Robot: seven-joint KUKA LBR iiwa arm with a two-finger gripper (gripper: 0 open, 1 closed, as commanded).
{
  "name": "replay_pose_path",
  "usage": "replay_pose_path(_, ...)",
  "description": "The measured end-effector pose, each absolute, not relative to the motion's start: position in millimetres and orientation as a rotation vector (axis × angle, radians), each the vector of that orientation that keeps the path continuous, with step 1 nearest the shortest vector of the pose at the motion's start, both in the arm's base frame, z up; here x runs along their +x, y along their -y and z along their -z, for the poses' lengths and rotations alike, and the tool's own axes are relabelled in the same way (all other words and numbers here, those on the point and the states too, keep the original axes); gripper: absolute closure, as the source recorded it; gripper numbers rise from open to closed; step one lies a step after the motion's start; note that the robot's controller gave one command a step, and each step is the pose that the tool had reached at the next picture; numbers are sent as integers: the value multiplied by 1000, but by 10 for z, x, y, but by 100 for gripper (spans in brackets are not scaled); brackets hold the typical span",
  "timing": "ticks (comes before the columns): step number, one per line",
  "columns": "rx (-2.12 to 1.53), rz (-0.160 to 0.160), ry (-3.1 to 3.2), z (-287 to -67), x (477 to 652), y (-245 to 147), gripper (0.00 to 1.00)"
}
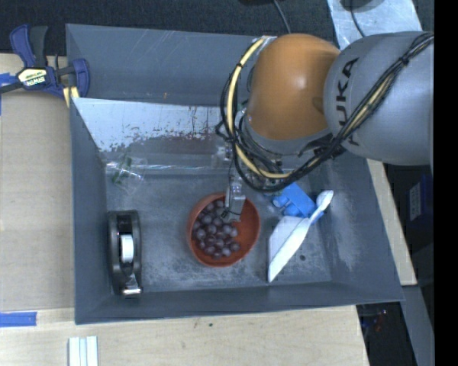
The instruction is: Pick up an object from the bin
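Note:
My gripper (233,201) reaches down under the orange cover, and a grey finger hangs over the far rim of a red bowl (248,239) filled with dark round berries (217,231) at the bin's middle. Nothing shows between the fingers. Just right of the bowl lies a white brush with a blue head (294,231), slanting toward the front. A clear plastic bag (164,162) lies flat along the back wall, left of the gripper.
A black and silver tape dispenser (126,252) lies at the front left of the bin floor. The arm and its orange cover hang over the back right part of the bin.

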State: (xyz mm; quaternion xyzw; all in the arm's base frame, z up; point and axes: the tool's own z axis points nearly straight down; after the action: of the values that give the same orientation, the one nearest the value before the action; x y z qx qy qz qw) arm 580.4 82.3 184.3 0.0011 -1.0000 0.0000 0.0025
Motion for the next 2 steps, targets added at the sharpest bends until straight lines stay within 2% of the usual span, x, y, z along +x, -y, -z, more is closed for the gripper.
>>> replay_pose_path(1,-1,1,3145,-1893,5820,-818,0)
replay_pose_path(2,711,-1,3072,-1183,6035,-794,0)
